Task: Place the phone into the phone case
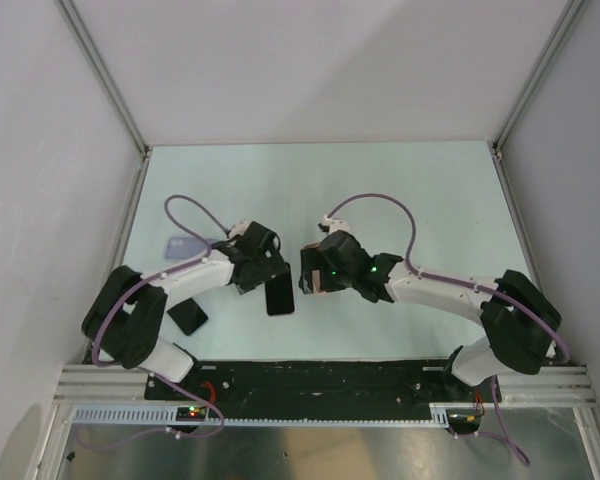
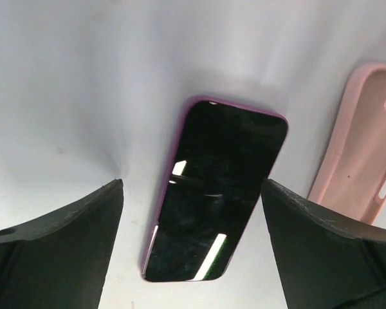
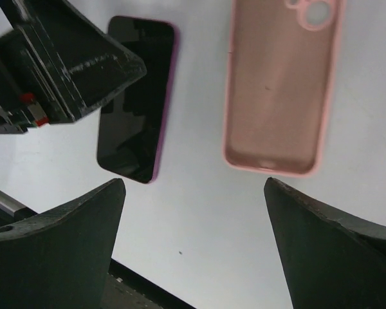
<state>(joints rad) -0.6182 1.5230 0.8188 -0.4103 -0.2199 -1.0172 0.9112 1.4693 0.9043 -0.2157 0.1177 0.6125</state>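
Lying empty: pink case (image 3: 280, 90) beside phone (image 3: 138, 141)

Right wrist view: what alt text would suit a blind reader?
An empty pink phone case lies open side up on a pale table beside a purple-edged phone, screen dark. The left gripper partly covers the phone.

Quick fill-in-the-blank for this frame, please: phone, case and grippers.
The phone lies flat with its screen facing ____. The phone case beside it, lying hollow side up with nothing in it, is ____ in colour. The left gripper and right gripper both stand ____, holding nothing.
Missing words: up; pink; open.
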